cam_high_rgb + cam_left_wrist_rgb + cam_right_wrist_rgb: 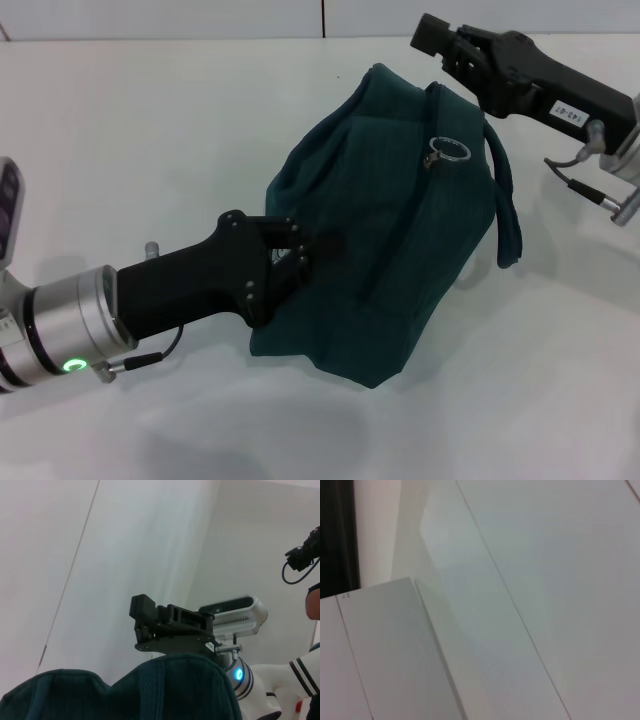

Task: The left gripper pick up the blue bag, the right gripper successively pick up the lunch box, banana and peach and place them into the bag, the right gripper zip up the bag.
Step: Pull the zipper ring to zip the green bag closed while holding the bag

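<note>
The blue bag (390,230) lies tilted in the middle of the table, its top seam closed and the metal ring zipper pull (447,150) resting near its upper right end. One loop handle (510,215) hangs down its right side. My left gripper (305,255) is shut on the bag's left side. My right gripper (437,36) hovers above and behind the bag's top right corner, clear of it, fingers together on nothing. In the left wrist view the bag (175,690) fills the lower edge, with the right gripper (143,608) beyond it. The lunch box, banana and peach are out of view.
The white table (150,130) spreads all around the bag. A wall seam (323,18) runs at the back. The left wrist view shows my white wrist camera (237,612) and arm behind the right gripper. The right wrist view shows only pale panels.
</note>
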